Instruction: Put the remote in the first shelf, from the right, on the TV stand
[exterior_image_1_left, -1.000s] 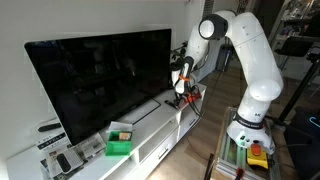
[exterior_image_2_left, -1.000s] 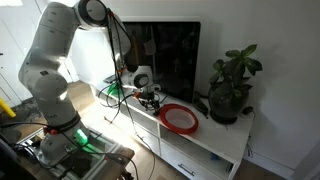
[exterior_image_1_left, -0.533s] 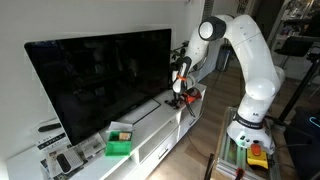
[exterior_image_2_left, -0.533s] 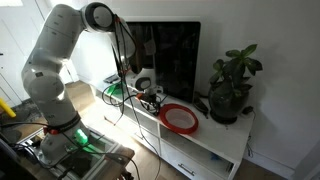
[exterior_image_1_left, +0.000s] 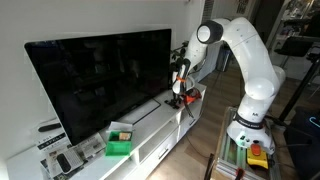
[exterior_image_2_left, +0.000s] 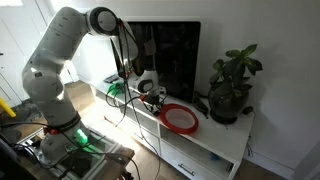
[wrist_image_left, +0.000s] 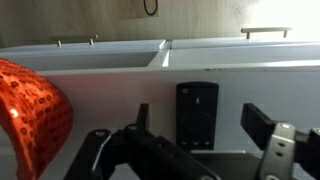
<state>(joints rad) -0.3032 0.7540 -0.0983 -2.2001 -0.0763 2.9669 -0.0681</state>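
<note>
Okay, we see the remote (wrist_image_left: 197, 100) lying flat on top of the TV stand (wrist_image_left: 100, 82), not in a shelf. Its buttons and markings are too small to read. The gripper (wrist_image_left: 197, 114) is spread wide, one finger on each side of the remote, with a gap on both sides and holding nothing. The remote's far end sits near the stand's front edge, and beyond that edge we see drawer fronts with handles (wrist_image_left: 75, 42) and wooden floor. A red perforated dish (wrist_image_left: 30, 110) lies apart from the remote, with bare white top between them. In both exterior views the gripper (exterior_image_1_left: 181, 96) (exterior_image_2_left: 150, 98) hangs low in front of the TV (exterior_image_1_left: 100, 80). A potted plant (exterior_image_2_left: 232, 85) stands beyond the dish.
</note>
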